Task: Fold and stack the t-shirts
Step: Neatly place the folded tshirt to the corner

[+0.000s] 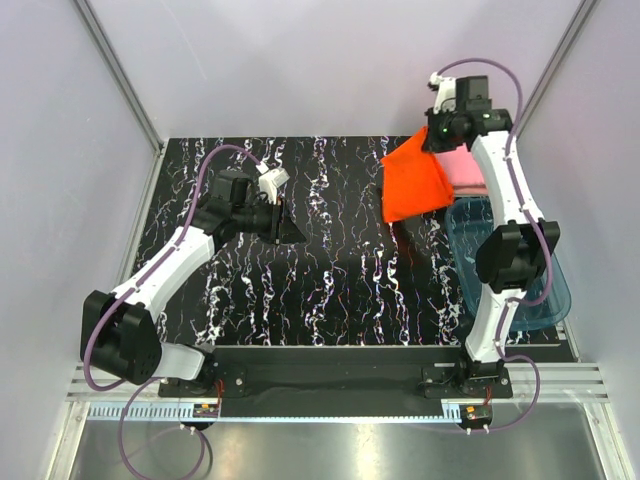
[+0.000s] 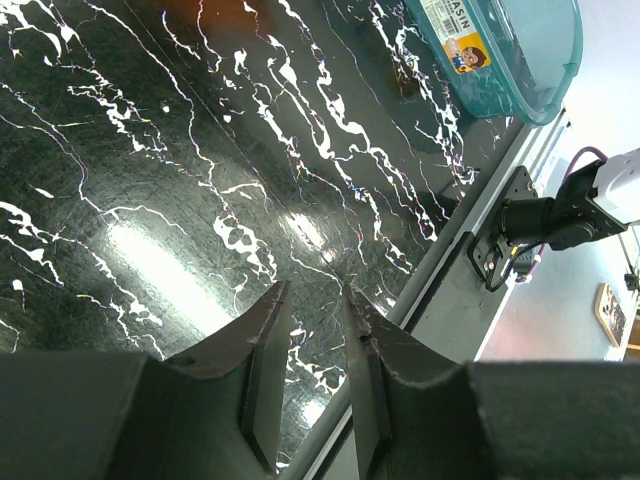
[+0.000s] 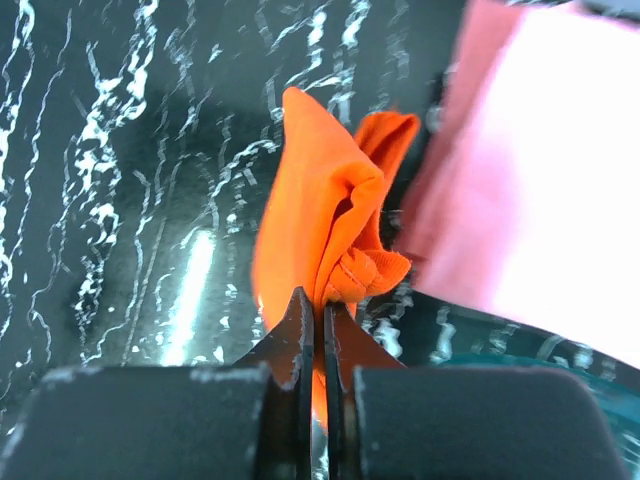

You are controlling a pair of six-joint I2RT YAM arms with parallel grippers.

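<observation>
We are pinching the orange shirt (image 1: 415, 185) in our right claw (image 3: 312, 300), far right, to stack it on the pink shirts (image 1: 465, 170); our left claw (image 2: 312, 292) is slightly open, empty.

White sticker (image 2: 457, 28) on teal tub (image 2: 540, 70), right side: I read "ASIN" only, start of word cut off at edge of my view. Cartoon figure (image 2: 466, 55) printed beneath. Finer print too small for me.
</observation>
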